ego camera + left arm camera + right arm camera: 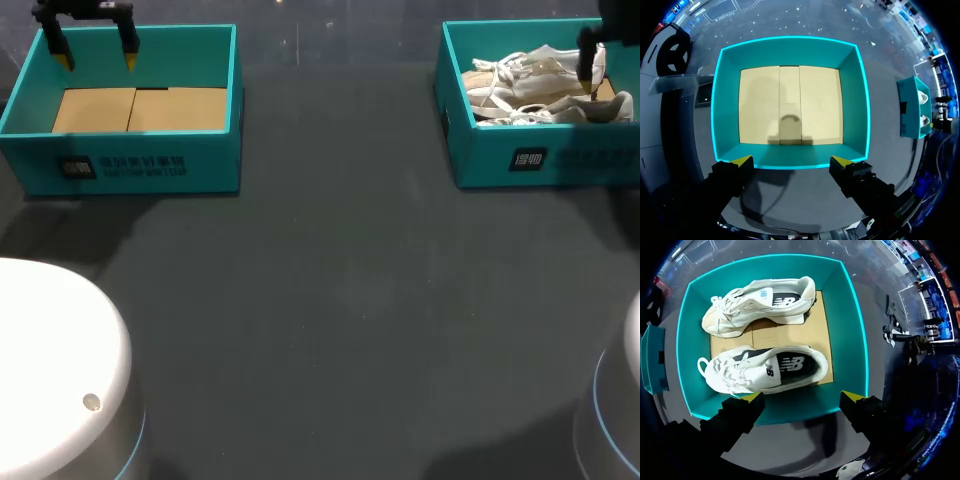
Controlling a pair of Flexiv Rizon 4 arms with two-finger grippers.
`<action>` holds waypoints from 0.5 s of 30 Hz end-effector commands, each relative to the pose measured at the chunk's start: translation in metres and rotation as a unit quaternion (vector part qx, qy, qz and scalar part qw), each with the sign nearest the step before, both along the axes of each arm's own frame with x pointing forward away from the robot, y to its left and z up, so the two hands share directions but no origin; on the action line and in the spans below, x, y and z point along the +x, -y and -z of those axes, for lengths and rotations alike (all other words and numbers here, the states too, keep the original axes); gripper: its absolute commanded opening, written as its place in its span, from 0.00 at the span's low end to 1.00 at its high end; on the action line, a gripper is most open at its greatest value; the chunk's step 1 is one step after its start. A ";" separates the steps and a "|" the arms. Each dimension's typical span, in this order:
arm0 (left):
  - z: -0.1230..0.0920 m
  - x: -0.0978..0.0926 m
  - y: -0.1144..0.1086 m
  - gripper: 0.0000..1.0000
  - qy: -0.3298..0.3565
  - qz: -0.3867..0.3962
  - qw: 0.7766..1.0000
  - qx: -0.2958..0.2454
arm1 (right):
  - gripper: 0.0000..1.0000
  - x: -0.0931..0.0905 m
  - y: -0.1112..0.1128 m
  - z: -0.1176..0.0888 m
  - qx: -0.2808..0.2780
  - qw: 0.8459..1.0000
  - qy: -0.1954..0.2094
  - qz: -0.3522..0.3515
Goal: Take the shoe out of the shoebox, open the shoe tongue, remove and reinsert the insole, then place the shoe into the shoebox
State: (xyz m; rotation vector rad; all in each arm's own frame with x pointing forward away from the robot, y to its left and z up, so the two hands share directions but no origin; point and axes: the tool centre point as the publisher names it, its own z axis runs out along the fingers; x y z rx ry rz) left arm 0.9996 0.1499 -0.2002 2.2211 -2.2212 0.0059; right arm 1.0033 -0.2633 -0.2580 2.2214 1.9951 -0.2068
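- Pretty sure this is the very first step, getting a shoe out. Nothing's lifted, and both shoes sit in their box.
- The right gripper (pixel 804 397) hangs over the right shoebox (pixel 850 335), above its near wall. Its fingers are spread wide and it's holding nothing.
- The nearer shoe (pixel 765 367) lies just ahead of its fingertips, opening up. The second shoe (pixel 760 305) is further ahead by the far wall, toe pointing the same way.
- Next move, I'd guess: go forward and down so the fingers straddle the nearer shoe, then close on it. The loose laces look like the thing that could snag.
- The left gripper (pixel 791 161) is also wide open and empty. It's over the near wall of the left shoebox (pixel 860 100), which has only its cardboard floor (pixel 790 105) inside.
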 end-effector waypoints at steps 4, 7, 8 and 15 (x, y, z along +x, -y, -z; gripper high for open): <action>0.000 0.000 0.000 1.00 0.000 0.000 1.000 0.001 | 1.00 0.015 0.019 0.017 0.000 1.000 -0.009 0.004; 0.000 0.000 0.000 1.00 0.000 0.000 1.000 0.001 | 0.97 0.019 0.025 0.024 -0.005 1.000 -0.013 -0.001; 0.000 0.000 0.000 1.00 0.000 0.000 1.000 0.001 | 0.98 0.020 0.027 0.026 -0.006 1.000 -0.015 -0.003; 0.000 0.000 0.000 1.00 0.000 0.000 1.000 0.001 | 0.94 0.029 0.036 0.041 -0.006 1.000 -0.019 -0.015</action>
